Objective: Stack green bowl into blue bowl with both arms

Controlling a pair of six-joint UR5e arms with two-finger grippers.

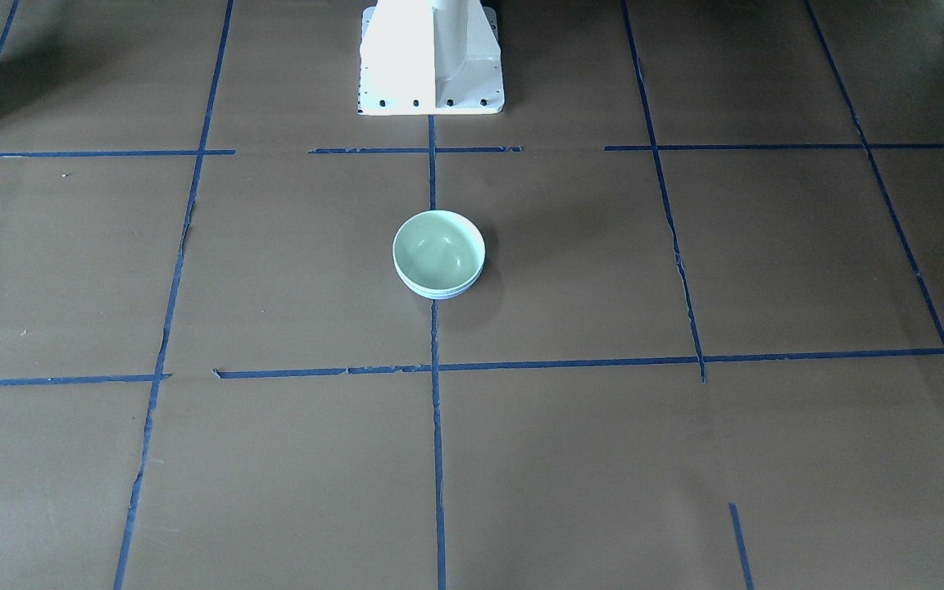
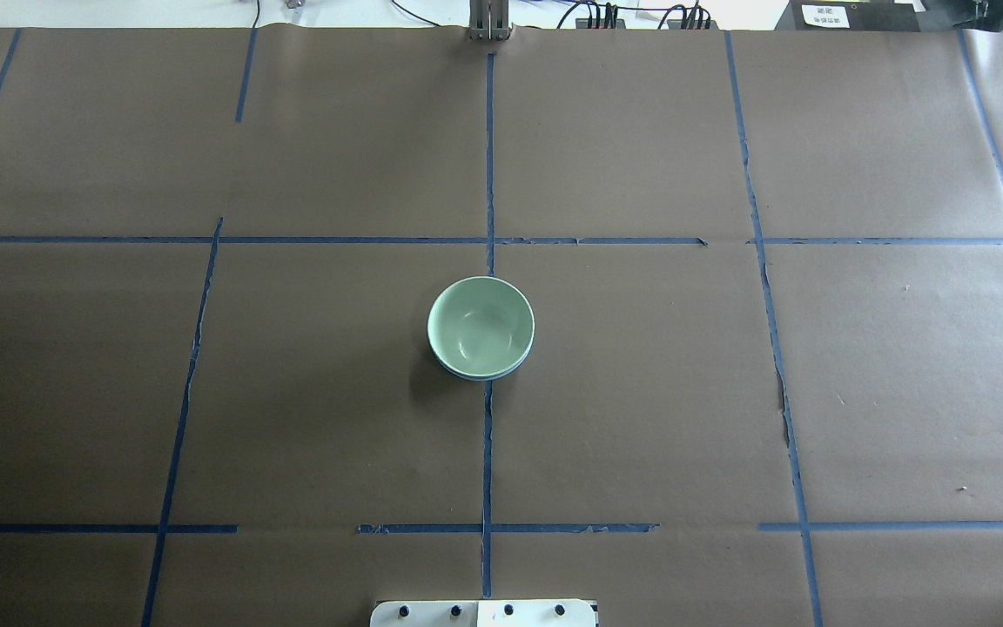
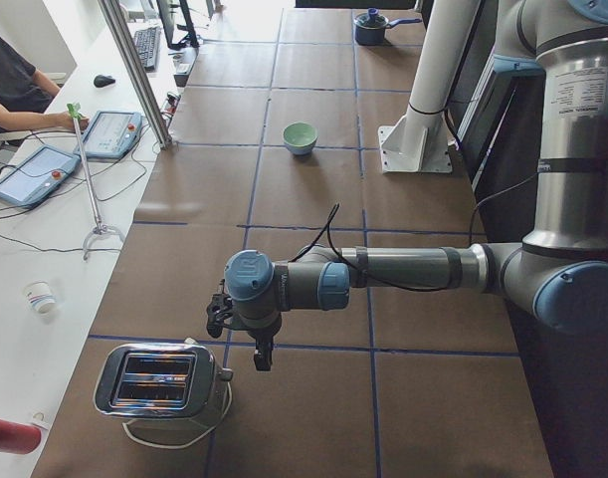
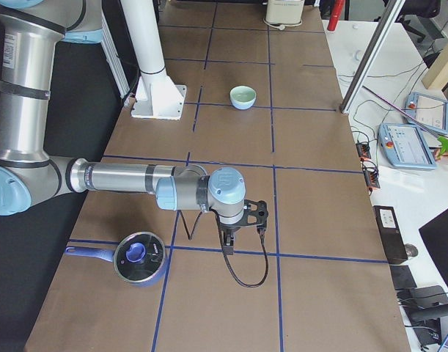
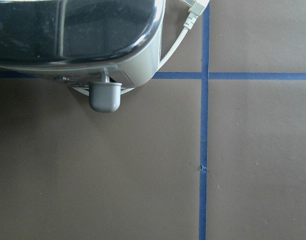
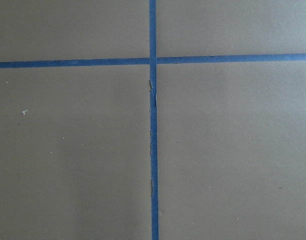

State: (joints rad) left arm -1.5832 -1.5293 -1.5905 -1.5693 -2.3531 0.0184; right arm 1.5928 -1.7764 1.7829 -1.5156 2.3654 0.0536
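Task looks finished, judging from how things lie: the green bowl (image 1: 437, 250) sits nested inside the blue bowl (image 1: 437, 294), upright, with only a thin sliver of the blue rim showing under the green one. The pair stands on the brown paper-covered surface (image 2: 728, 392), right on the centre tape line in front of the white pedestal (image 1: 431, 57). The stack is well apart from both end effectors and nothing touches it. The left end effector (image 3: 261, 357) hangs at the far end of the surface on the robot's left, pointed down, with a chrome toaster (image 3: 159, 383) just beside and below it; its wrist camera shows the toaster's edge and lever but no fingers. The right end effector (image 4: 229, 240) hangs at the opposite end, also pointed down, with a lidded blue saucepan (image 4: 138, 258) near it on the robot's side; its wrist camera shows only bare paper and crossing tape. Each end effector appears only in a side view, too small to read, so I cannot tell whether either is open or closed — neither appears to carry anything, though. The bowls lie far along the surface from each end effector, roughly midway between the two. What's left: nothing I can see for the stacking itself — the green bowl seems seated level in the blue one, maybe slightly offset toward the robot. My read is that both arms are parked and clear, episode at or near its end.
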